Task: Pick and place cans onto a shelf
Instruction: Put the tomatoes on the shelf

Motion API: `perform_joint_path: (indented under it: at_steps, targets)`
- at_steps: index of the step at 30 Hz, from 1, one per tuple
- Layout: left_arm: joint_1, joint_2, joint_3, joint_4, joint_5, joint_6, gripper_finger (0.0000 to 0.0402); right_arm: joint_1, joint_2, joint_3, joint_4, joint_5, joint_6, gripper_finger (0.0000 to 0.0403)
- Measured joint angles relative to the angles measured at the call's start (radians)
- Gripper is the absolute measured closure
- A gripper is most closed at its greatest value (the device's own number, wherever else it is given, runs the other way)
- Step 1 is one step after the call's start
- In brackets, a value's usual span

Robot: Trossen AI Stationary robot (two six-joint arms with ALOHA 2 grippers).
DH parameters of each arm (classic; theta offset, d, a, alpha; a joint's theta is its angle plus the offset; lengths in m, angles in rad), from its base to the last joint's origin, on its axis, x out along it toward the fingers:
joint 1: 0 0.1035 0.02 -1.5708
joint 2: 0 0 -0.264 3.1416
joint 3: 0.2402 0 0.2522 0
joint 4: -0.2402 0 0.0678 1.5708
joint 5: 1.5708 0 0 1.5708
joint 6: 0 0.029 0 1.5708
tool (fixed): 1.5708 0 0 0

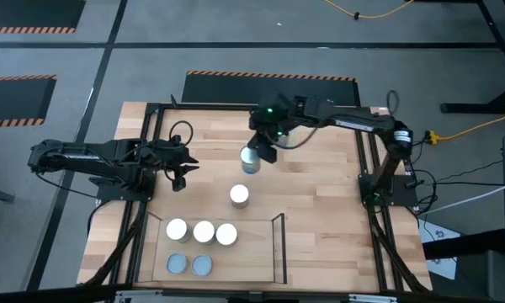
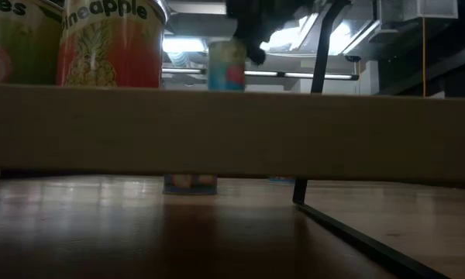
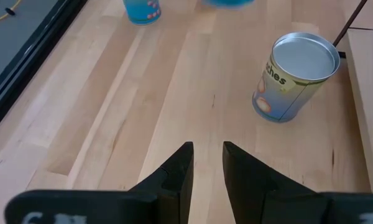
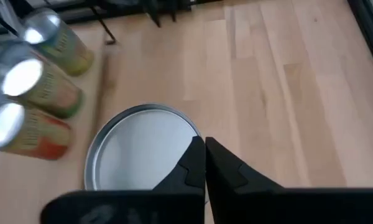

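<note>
Two arms share this bench: my left gripper [image 1: 183, 168] waits beside the rails, jaws slightly parted and empty. Five cans [image 1: 204, 232] fill the shelf [image 1: 252, 273] (one [image 1: 239, 195] stands loose). My right gripper [image 1: 265, 151], jaws pinched together, holds a blue can [image 1: 250, 160] by its rim; I should stay shut and carry it to the shelf.

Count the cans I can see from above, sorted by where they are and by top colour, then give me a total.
White-topped round cans on the light-wood shelf: 3, first one
Silver-grey-topped cans on the shelf: 2, first one
White-topped can standing alone on the wooden table: 1
Cans at the right gripper: 2
Total: 8 cans
</note>
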Motion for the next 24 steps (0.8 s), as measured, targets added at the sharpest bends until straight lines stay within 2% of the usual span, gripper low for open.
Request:
perform_joint_path:
  at_steps: [5,10,24]
  targets:
    - [0.0,0.0,0.0,0.0,0.0,0.004,0.0323,0.084,-0.075,0.001,-0.07,0.058,0.154,0.0402]
    - [0.0,0.0,0.0,-0.002,0.0,0.005,0.0323,0.208,-0.088,0.001,-0.083,0.141,0.318,0.0403]
    - [0.0,0.0,0.0,-0.01,0.0,0.007,0.0323,0.525,-0.043,0.001,-0.081,0.548,0.694,0.0403]
